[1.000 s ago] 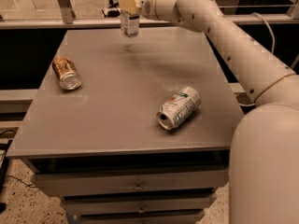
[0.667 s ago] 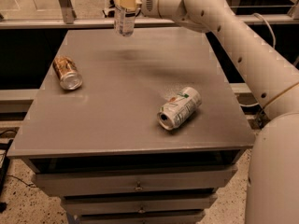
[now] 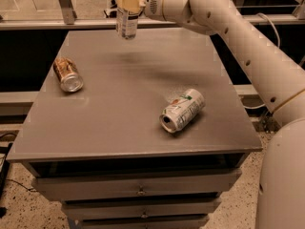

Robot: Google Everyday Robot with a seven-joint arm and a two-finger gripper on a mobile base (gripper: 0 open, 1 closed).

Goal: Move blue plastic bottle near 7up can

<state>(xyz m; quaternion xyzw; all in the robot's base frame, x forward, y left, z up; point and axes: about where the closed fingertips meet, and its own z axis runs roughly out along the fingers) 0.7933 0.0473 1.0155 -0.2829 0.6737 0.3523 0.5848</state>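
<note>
The blue plastic bottle point(image 3: 127, 22) is clear with a white-and-blue label. It hangs upright above the far edge of the grey table point(image 3: 124, 123). My gripper point(image 3: 128, 4) is shut on its upper part. The 7up can point(image 3: 182, 110) is silvery-white with green and red markings. It lies on its side at the table's right middle, well apart from the bottle.
A brown can point(image 3: 67, 74) lies on its side at the table's left. My white arm point(image 3: 238, 37) reaches in from the right over the far right corner. Drawers point(image 3: 138, 190) sit under the tabletop. A rail point(image 3: 66, 4) runs behind the table.
My gripper has carried the bottle slightly to the left along the far edge. Both cans have stayed where they were.
</note>
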